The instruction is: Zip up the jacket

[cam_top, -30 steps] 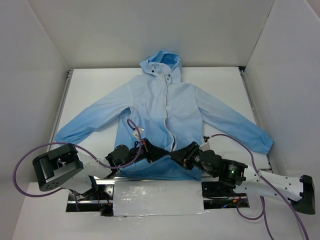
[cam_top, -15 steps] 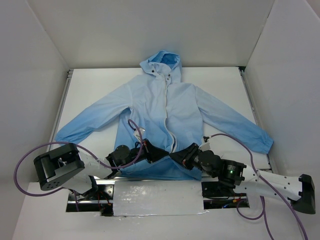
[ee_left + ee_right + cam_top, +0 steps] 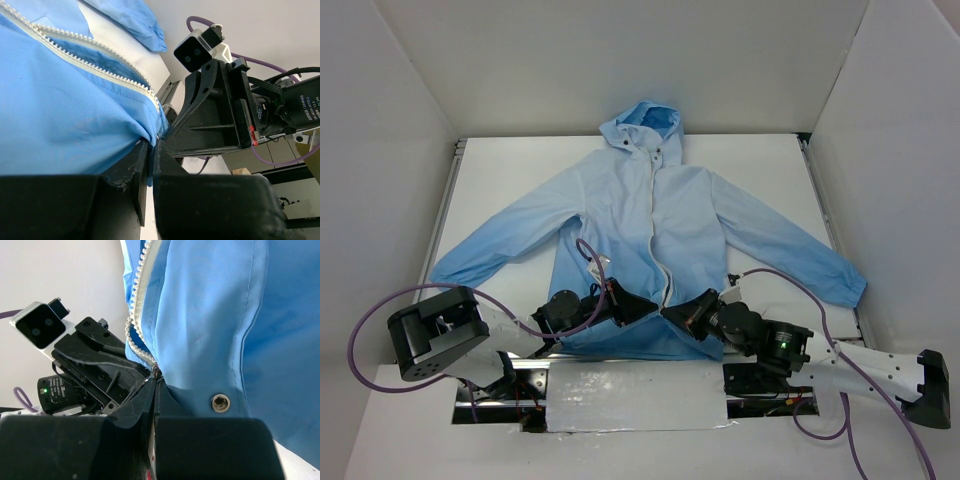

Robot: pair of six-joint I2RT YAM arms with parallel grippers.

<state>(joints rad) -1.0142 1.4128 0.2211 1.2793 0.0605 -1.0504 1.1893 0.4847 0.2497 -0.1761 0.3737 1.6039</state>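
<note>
The light blue hooded jacket lies flat on the table, hood at the far side, sleeves spread. Its white front zipper is open at the bottom. My left gripper is shut on the jacket's bottom hem at the left zipper edge; the left wrist view shows the fabric pinched between the jaws and the zipper teeth running away. My right gripper is shut on the zipper pull at the bottom of the zipper, beside a metal snap. The two grippers nearly touch.
White walls enclose the table on three sides. A metal rail runs along the table's left edge and another along the right. Purple cables loop from both arms near the front edge.
The right gripper has shifted very slightly at the hem. The jacket and the left arm look the same.
</note>
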